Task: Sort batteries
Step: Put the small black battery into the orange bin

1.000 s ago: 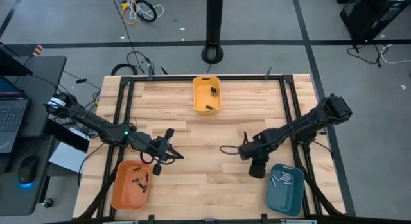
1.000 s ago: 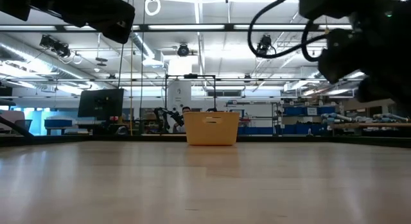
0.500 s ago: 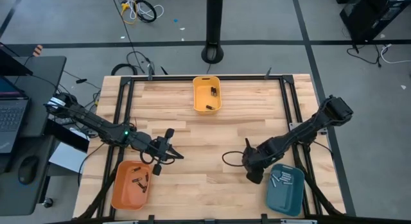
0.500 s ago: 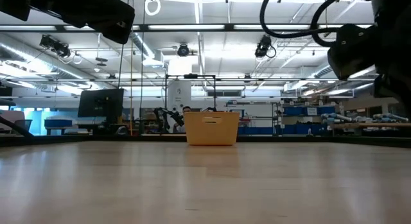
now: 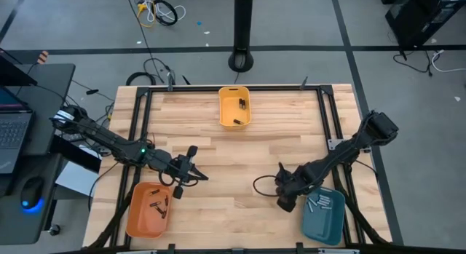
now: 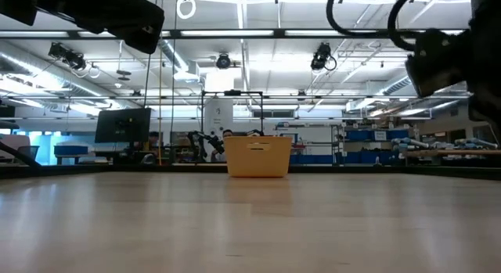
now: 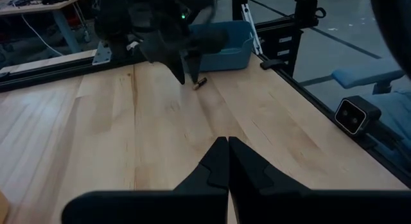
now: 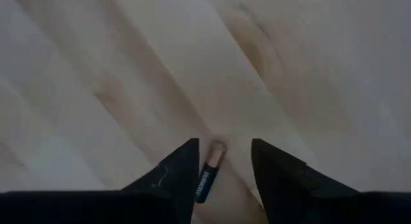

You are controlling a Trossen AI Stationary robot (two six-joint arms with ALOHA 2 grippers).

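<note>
The table (image 5: 240, 148) is a pale wood slab in a black frame. Three bins sit on it: a yellow bin (image 5: 234, 107) at 12 o'clock by the far edge, an orange bin (image 5: 148, 209) at about 7 o'clock, and a blue bin (image 5: 324, 214) at about 5 o'clock.

The left arm (image 5: 109, 143) reaches in from 9 o'clock. The left gripper (image 5: 191, 167) hangs just beyond the orange bin, its fingers (image 7: 218, 163) pressed together with nothing between them. The right arm (image 5: 349, 148) comes in from 3 o'clock and bends down toward the near edge. The right gripper (image 5: 282, 201) is low over the wood just beside the blue bin's inner side, jaws apart (a clear gap shows in its wrist view). One battery (image 8: 209, 173), dark with a coppery end, lies on the bare wood in that gap, neither fingertip (image 8: 183, 161) touching it. The left wrist view shows the same battery (image 7: 200, 82) at the gripper's tip.

Other batteries lie in the bins: dark ones (image 5: 239, 105) in the yellow, dark ones (image 5: 159, 205) in the orange, pale ones (image 5: 320, 202) in the blue.
</note>
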